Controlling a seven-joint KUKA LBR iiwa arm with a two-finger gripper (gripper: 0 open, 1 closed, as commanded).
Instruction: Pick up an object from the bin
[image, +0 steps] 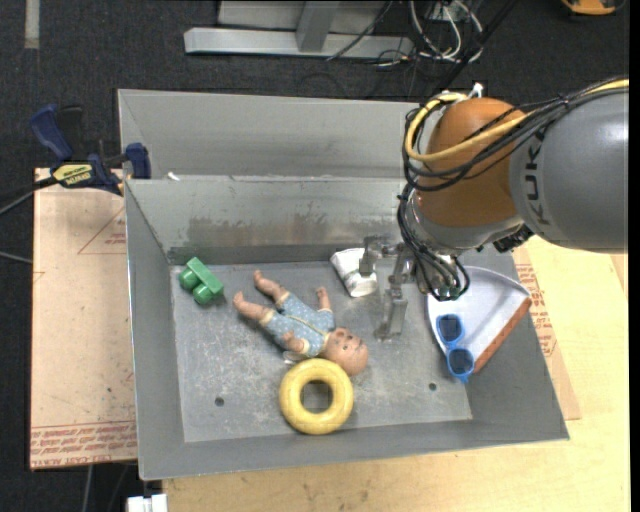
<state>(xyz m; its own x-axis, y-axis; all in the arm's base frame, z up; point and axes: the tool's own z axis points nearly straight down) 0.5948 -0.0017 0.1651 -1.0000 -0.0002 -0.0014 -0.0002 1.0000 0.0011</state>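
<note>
White glossy plastic piece near the back wall of the grey metal bin, just left of your gripper, beside one finger rather than between them, metal fingers spread and clasping nothing, baby doll in blue and smooth yellow ring lying near.

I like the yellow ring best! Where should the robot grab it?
Probably best to grip the yellow ring across its band on the lower-left side, away from the doll's head. Come straight down: it lies flat, hole up, so one of the jaws fits inside, one outside.
</note>
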